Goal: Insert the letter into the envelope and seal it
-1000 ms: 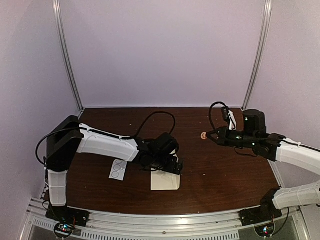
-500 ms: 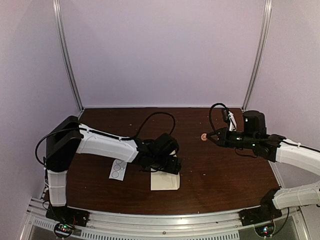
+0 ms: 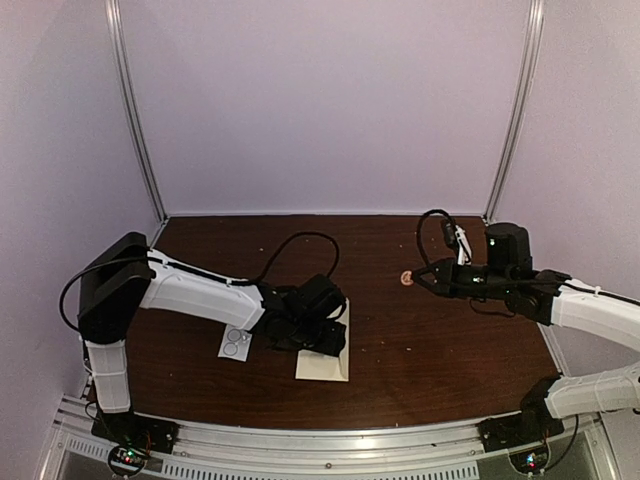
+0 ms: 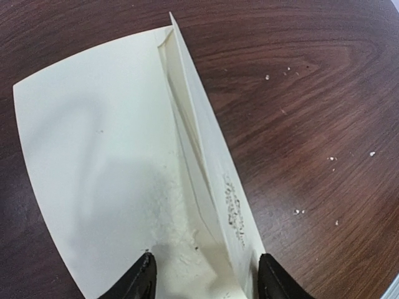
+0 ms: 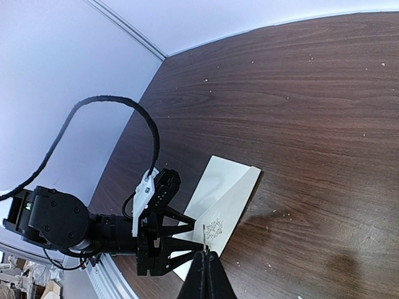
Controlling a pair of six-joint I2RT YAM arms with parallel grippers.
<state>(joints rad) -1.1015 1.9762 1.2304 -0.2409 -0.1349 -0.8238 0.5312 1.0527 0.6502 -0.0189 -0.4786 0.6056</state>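
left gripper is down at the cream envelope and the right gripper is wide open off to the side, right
No: the right gripper is shut, fingers pressed together, as the right wrist view shows. The left gripper is down at the envelope, as you said.

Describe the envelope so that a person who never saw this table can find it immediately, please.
Look at the dark wooden table, near its front edge, a little left of the middle. There, under the left arm's tool, lies the envelope: a flat cream rectangle with a raised fold. The smaller white card to its left is whiter and shows printed circles.
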